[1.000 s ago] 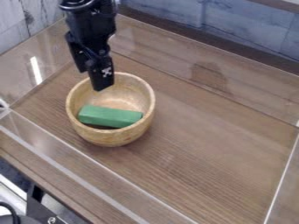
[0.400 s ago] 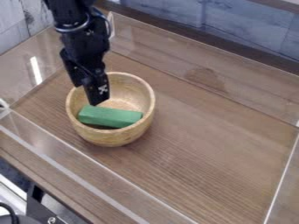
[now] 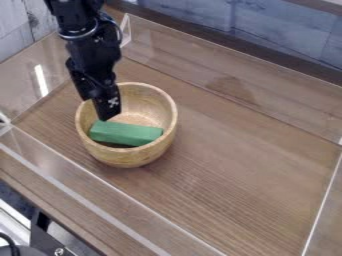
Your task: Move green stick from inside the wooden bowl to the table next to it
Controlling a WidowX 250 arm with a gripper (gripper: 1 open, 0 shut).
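1. Lying flat inside the wooden bowl (image 3: pixel 128 128), the green stick (image 3: pixel 127 132) is seen on the bowl's floor, toward its near side.
2. The end effector (image 3: pixel 106 103) is held over the bowl's far-left rim, pointing down, with nothing gripped; its jaws are spread wide, though the gap is hard to make out.
3. The stick is found just below and slightly right of the fingertips, toward the camera.
4. Its long axis is laid roughly left to right across the bowl, tilted a little.
5. A short descent with the jaws set across the stick's narrow width is judged to be needed before it can be carried to the bare worktop (image 3: pixel 247 150) beside the bowl.
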